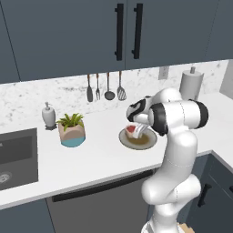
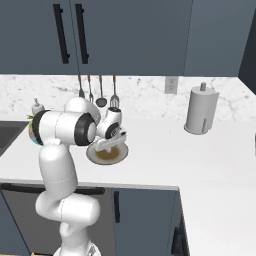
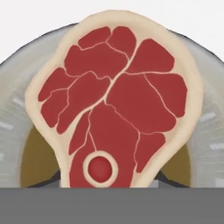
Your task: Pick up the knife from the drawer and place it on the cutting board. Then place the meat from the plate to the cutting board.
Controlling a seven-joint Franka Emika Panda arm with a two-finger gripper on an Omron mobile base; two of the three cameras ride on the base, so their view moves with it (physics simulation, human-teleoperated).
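Hand view had the meat (image 3: 116,105) pressed close against the lens above the plate (image 3: 37,164), and from the left base view the gripper (image 1: 138,130) hung right over that plate on the counter (image 1: 100,157) with the red slab at its tips. I judged the meat step was under way, though whether the fingers were clamped on it I could not tell. No writing or brand could be read anywhere.

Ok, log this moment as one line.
phase: meat pickup | gripper: low over plate, state unclear | meat: close under hand | cutting board: unseen
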